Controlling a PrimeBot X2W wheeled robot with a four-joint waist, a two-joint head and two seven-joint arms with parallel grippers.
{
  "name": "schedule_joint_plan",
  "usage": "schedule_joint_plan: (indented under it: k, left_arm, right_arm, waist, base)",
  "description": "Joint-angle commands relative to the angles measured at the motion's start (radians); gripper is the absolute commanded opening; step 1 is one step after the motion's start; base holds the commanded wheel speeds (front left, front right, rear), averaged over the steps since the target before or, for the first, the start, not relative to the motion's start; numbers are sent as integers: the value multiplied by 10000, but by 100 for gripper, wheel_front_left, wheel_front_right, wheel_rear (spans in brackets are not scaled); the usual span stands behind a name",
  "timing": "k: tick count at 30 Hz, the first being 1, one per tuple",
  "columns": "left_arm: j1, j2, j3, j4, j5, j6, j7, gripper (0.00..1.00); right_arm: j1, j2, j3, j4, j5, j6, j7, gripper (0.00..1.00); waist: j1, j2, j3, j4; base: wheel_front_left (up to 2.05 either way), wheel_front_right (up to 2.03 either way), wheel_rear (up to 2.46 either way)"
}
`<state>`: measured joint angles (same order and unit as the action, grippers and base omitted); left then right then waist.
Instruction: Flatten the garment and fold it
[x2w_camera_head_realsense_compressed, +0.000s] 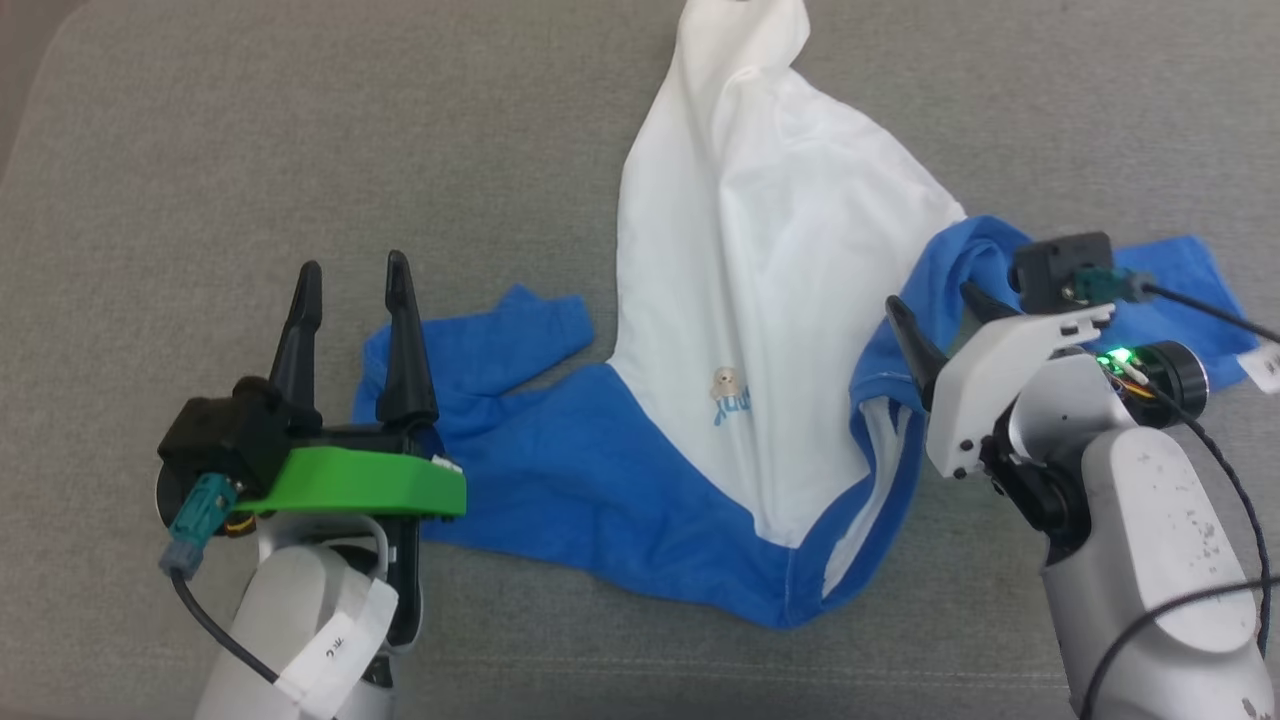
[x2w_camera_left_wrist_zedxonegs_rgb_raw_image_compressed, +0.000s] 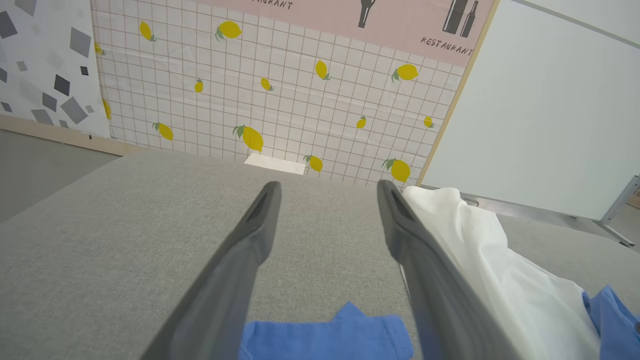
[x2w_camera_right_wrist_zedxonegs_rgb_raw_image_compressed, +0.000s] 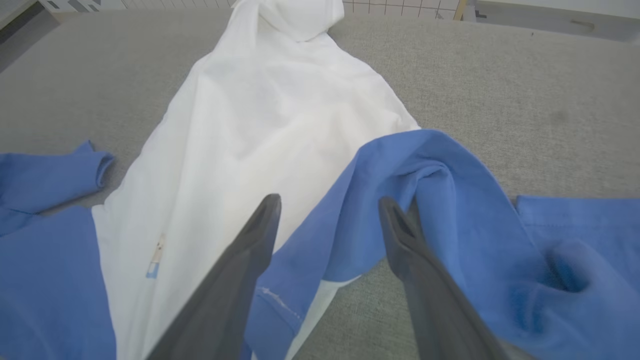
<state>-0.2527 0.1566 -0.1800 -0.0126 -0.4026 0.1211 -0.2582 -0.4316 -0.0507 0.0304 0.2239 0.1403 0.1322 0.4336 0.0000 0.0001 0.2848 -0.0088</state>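
Note:
The garment (x2w_camera_head_realsense_compressed: 740, 330) lies rumpled on the grey cushion, white body running toward the far edge, blue sleeves spread to both sides, collar nearest me, bear patch facing up. My left gripper (x2w_camera_head_realsense_compressed: 350, 275) stands open over the left blue sleeve (x2w_camera_head_realsense_compressed: 480, 345), nothing between its fingers (x2w_camera_left_wrist_zedxonegs_rgb_raw_image_compressed: 250, 250); the sleeve's cuff (x2w_camera_left_wrist_zedxonegs_rgb_raw_image_compressed: 330, 335) shows below them. My right gripper (x2w_camera_head_realsense_compressed: 935, 310) is open above the bunched right sleeve (x2w_camera_right_wrist_zedxonegs_rgb_raw_image_compressed: 440, 200), holding nothing. In the right wrist view the white body (x2w_camera_right_wrist_zedxonegs_rgb_raw_image_compressed: 260, 130) stretches away ahead of the fingers (x2w_camera_right_wrist_zedxonegs_rgb_raw_image_compressed: 255, 240).
The grey fabric surface (x2w_camera_head_realsense_compressed: 200, 150) extends wide on all sides of the shirt. Beyond its far edge stands a lemon-patterned tiled wall (x2w_camera_left_wrist_zedxonegs_rgb_raw_image_compressed: 280, 90) and a pale panel (x2w_camera_left_wrist_zedxonegs_rgb_raw_image_compressed: 550, 110). A black cable (x2w_camera_head_realsense_compressed: 1200, 310) trails from the right wrist.

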Motion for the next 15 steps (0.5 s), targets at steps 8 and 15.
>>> schedule_joint_plan:
  k: [8,15]
  left_arm:
    - [431,-769,846,251,620,-838,-34,100]
    - [698,-967,1385,511,851,-1138,-35,100]
  right_arm:
    - [-541,5,-69,672,-440,-15,619,0]
    - [1007,5,-1198,-568,39,-15,-221,0]
  waist:
    - [0,-1,459,485]
    - [0,-1,-60,88]
  base:
    - [0,0,0]
    - [0,0,0]
